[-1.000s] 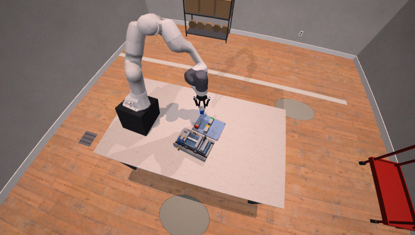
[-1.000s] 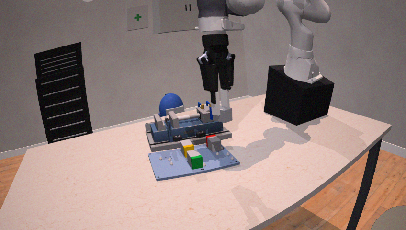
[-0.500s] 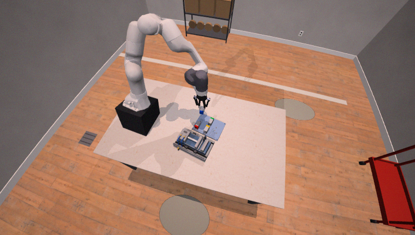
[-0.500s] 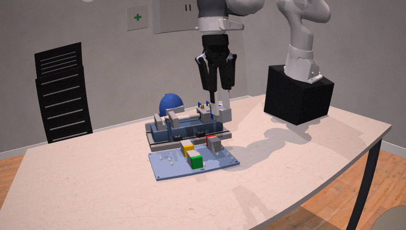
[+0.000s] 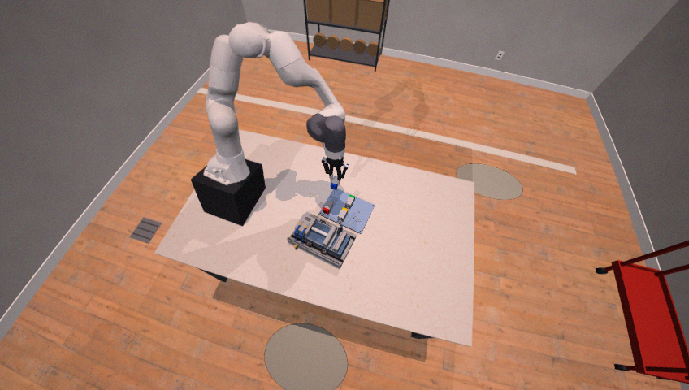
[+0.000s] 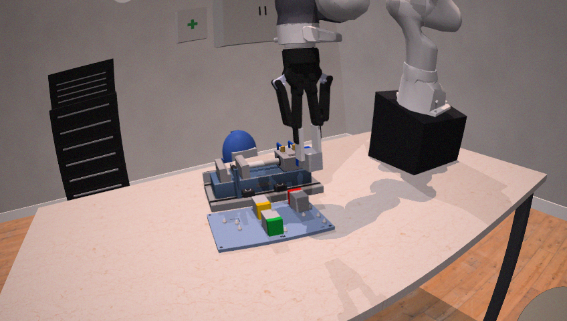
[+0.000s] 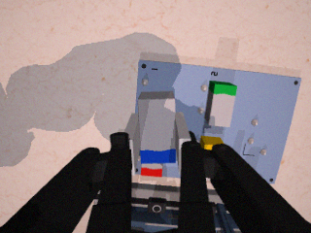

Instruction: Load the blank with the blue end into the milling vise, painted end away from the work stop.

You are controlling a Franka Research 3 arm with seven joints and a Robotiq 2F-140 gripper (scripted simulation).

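Observation:
My gripper (image 5: pixel 334 177) (image 6: pixel 306 152) (image 7: pixel 157 126) is shut on the grey blank with the blue end (image 5: pixel 333 184) (image 6: pixel 313 158) (image 7: pixel 157 135) and holds it level in the air, over the corner of the blue infeed plate (image 5: pixel 361 218) (image 6: pixel 239 238) (image 7: pixel 275 107) that lies towards the robot base. The milling vise (image 5: pixel 319 237) (image 6: pixel 254 174) (image 7: pixel 155 209) stands beside the plate, its jaws apart. The red-ended blank (image 5: pixel 327 209) (image 6: pixel 298 200) (image 7: pixel 152 173), the yellow-ended blank (image 5: pixel 342 212) (image 6: pixel 261 204) (image 7: pixel 210 143) and the green-ended blank (image 5: pixel 349 198) (image 6: pixel 272 223) (image 7: pixel 224 103) lie on the plate.
The arm's black pedestal (image 5: pixel 229 192) (image 6: pixel 413 135) stands at the middle of the table's short side. A blue dome (image 6: pixel 237 144) shows behind the vise. Small pins stick up from the infeed plate. Hoses and fittings sit on the vise's end nearest the held blank.

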